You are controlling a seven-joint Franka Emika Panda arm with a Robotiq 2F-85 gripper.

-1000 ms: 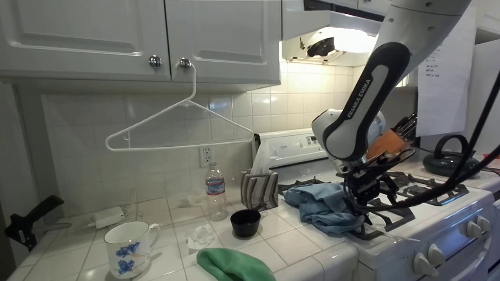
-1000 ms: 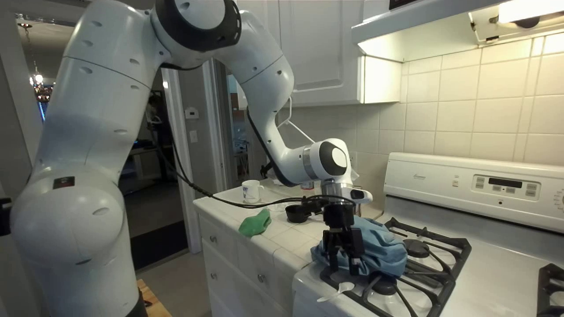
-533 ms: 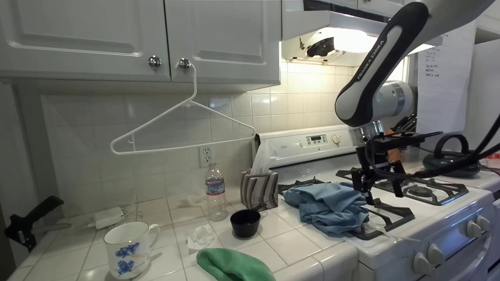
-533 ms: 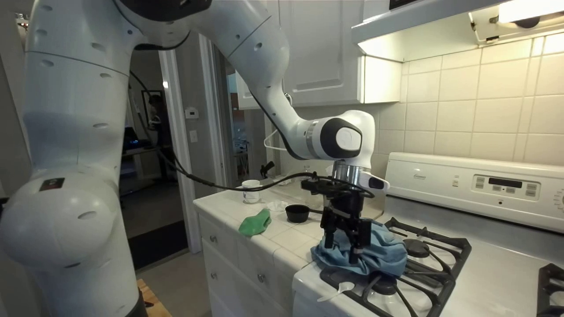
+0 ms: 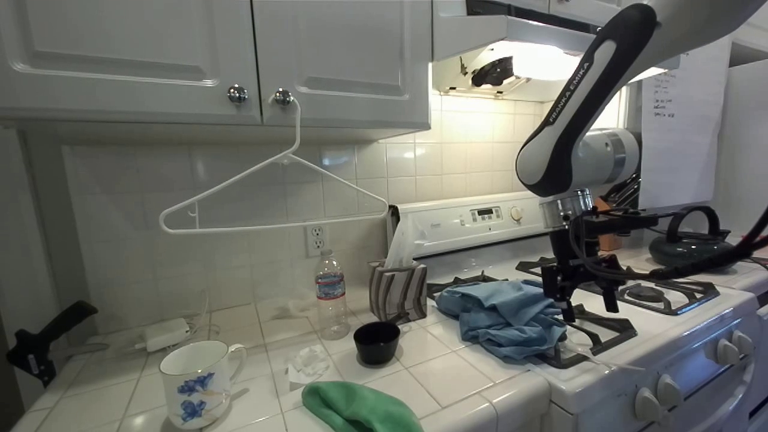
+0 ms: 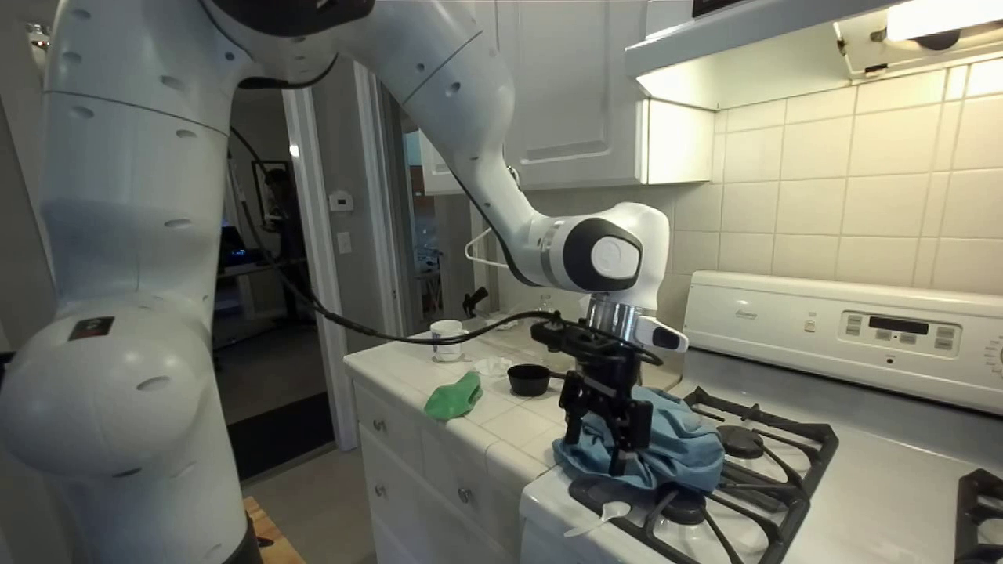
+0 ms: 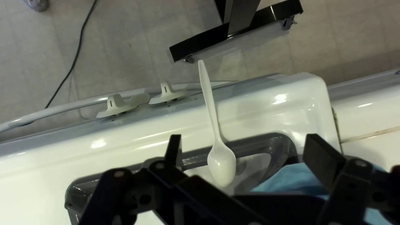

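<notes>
Robotiq gripper [image 7: 243, 149], jaws parted, suspended near a white plastic spoon [image 7: 221, 160] lying partly over the burner grate [image 7: 256, 145], beside a crumpled blue cloth [image 6: 683, 448].

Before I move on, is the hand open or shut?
Open: in the wrist view, its fingers stand well apart, the white spoon visible between them.
</notes>
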